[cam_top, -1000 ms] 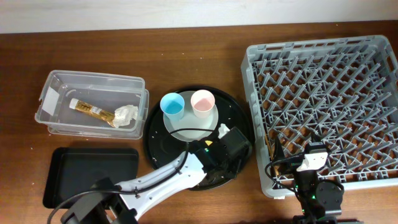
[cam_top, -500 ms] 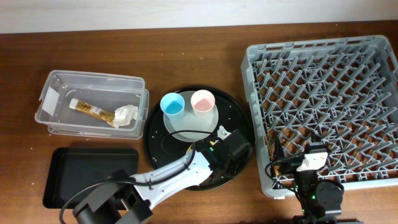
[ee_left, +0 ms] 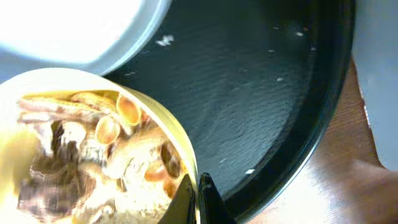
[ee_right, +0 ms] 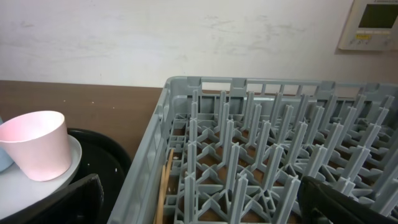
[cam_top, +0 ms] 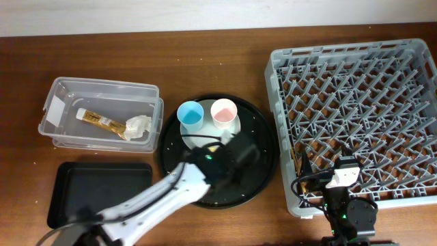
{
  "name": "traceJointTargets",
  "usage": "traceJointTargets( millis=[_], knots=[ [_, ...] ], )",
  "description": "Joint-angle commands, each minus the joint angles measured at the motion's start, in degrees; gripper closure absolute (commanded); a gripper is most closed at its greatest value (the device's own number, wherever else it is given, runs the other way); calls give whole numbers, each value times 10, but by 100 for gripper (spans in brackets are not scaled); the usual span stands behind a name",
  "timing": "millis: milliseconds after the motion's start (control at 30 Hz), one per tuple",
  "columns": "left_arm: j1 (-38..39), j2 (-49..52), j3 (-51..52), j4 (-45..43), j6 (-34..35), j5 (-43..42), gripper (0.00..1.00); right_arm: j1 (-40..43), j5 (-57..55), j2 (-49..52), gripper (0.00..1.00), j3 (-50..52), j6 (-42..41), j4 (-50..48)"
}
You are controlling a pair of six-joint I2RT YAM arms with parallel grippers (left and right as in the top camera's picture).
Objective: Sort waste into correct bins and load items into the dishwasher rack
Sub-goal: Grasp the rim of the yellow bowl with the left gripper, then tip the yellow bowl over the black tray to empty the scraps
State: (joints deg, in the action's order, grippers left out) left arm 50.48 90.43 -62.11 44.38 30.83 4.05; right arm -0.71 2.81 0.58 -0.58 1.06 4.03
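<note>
Left gripper [ee_left: 196, 196] is over the large round black tray [cam_top: 263, 133], mid-table toward the near edge, and the wrist view shows why: its jaws are clenched on the rim of the yellow bowl [ee_left: 18, 143], one finger inside, one outside. The bowl sits just beside the pale plate [ee_left: 74, 31]. From overhead the arm hides it, and I can't tell whether it's off the tray.

That bowl is loaded with beige-brown food scraps [ee_left: 93, 155], heaped close to the rim. My read is that the bowl is stiff, light and smooth-walled, so a one-sided rim pinch is the only real handhold, and a thin one. The load hangs off to one side and will want to swing the bowl down. The scraps look loose and crumbly, so any tilt could shed them.

They belong in a bin first. The shallow black tray [cam_top: 95, 191] at the near-left corner holds nothing, while the clear tub [cam_top: 61, 96] on the left already holds the napkin [cam_top: 138, 126] and wrapper stick [cam_top: 101, 121].

Right gripper [ee_right: 199, 202] is parked at the near edge of the dishwasher rack [cam_top: 355, 116] on the right, jaws spread wide with nothing in them. The pink cup [cam_top: 222, 111] and blue cup [cam_top: 189, 113] stand upright on the plate.
</note>
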Motion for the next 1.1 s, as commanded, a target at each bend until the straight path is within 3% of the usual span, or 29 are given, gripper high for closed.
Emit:
traceJointTargets(
  millis=[0,133,233,300,367,500,600,667,867,1067],
  knots=[
    [-62,-92,0,63,-12,-2,100,3,1,-4,2,3,-5,3],
    [-210,-224,0,156,-89,-73,100,3,1,-4,2,3,-5,3],
    [-396,-256,1,178,-179,-185,100,3,1,-4,2,3,-5,3],
    [-492,-256,7,178,-203,-202,100,3,1,-4,2,3,-5,3],
    [-617,-258,43,165,-281,-341,100,3,1,-4,2,3,-5,3],
    [-850,-257,157,128,-407,-526,100,3,1,-4,2,3,-5,3],
    [-987,-257,221,118,-471,-650,100,3,1,-4,2,3,-5,3],
    [-1080,-256,252,118,-474,-704,100,3,1,-4,2,3,-5,3],
    [-1168,-231,254,118,-472,-757,100,3,1,-4,2,3,-5,3],
    [-1191,-70,254,111,-473,-832,100,3,1,-4,2,3,-5,3]
  ],
)
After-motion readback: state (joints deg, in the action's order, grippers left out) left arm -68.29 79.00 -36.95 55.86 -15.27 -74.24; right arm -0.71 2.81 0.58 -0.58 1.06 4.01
